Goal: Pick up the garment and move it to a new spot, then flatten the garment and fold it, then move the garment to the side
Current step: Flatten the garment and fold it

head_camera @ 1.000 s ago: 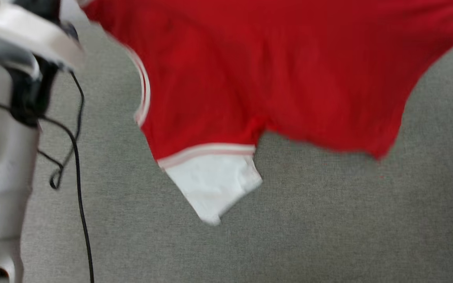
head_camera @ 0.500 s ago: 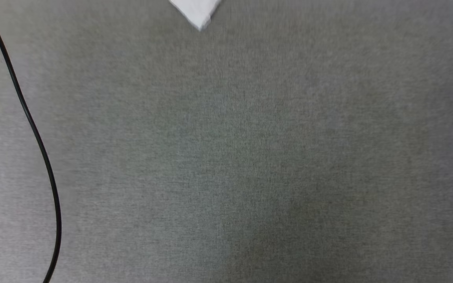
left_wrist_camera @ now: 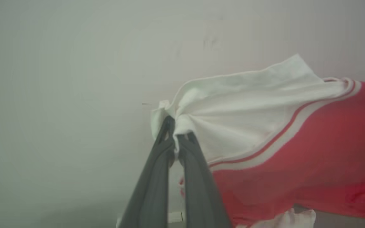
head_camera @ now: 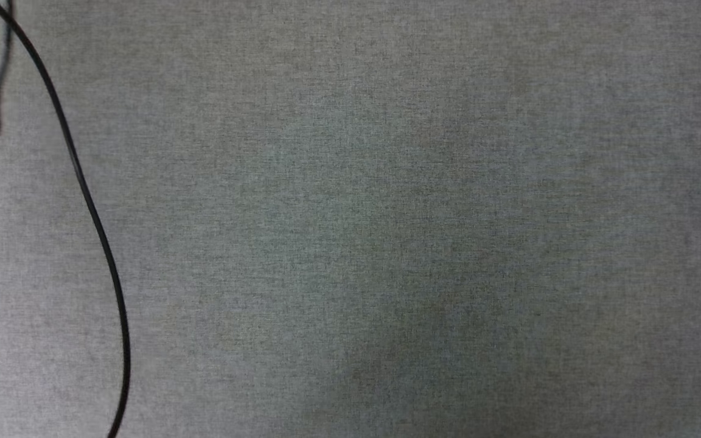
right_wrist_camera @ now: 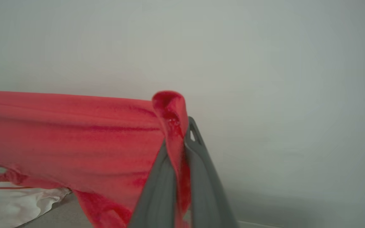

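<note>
In the head view I see the grey fabric surface running unbroken to the right, near and far frame edges. The garment hangs stretched between both pincers, in front of a plain pale wall. Left pincer: pressed together on the bunched edge of the white sleeve section. Right pincer: pinching a rolled red edge. A black cable curves along the surface's left margin.
</note>
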Available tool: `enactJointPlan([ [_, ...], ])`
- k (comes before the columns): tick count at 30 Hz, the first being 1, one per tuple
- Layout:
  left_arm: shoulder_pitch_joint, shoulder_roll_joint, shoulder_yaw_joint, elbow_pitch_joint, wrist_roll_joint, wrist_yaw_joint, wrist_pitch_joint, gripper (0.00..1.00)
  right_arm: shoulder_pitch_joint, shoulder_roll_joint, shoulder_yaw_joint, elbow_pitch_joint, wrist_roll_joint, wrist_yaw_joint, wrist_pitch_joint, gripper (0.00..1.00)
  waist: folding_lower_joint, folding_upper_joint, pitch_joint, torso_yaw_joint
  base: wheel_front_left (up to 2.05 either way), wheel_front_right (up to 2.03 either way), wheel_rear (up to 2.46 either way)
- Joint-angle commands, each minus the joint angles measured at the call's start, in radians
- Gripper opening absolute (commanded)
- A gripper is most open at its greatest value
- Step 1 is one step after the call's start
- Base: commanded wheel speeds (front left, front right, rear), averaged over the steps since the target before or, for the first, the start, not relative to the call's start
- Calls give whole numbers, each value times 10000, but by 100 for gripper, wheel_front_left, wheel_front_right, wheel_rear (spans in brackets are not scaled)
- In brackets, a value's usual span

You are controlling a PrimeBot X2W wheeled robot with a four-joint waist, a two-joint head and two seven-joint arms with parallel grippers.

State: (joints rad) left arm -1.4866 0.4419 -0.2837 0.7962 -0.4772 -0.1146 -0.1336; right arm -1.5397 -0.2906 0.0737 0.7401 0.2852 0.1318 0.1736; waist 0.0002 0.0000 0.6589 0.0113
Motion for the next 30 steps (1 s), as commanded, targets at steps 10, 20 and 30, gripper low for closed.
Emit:
enactJointPlan([
  [10,3354,-486,-62,850,-1517,-139,-926,0,3488,-133,1019,635,1429,-21,-940,0,-2,0,-1356,88,0,0,0],
  [20,7933,-215,-354,-239,-2717,-141,-1292,0,7827,-684,1426,-60,2410,-28,-1417,0,-2,0,-3447,177,0,0,0],
  [30,11615,-249,-83,-1773,-2901,286,-1344,0,11925,-805,422,-1827,2463,-54,-1176,0,-2,0,-5200,449,0,0,0],
])
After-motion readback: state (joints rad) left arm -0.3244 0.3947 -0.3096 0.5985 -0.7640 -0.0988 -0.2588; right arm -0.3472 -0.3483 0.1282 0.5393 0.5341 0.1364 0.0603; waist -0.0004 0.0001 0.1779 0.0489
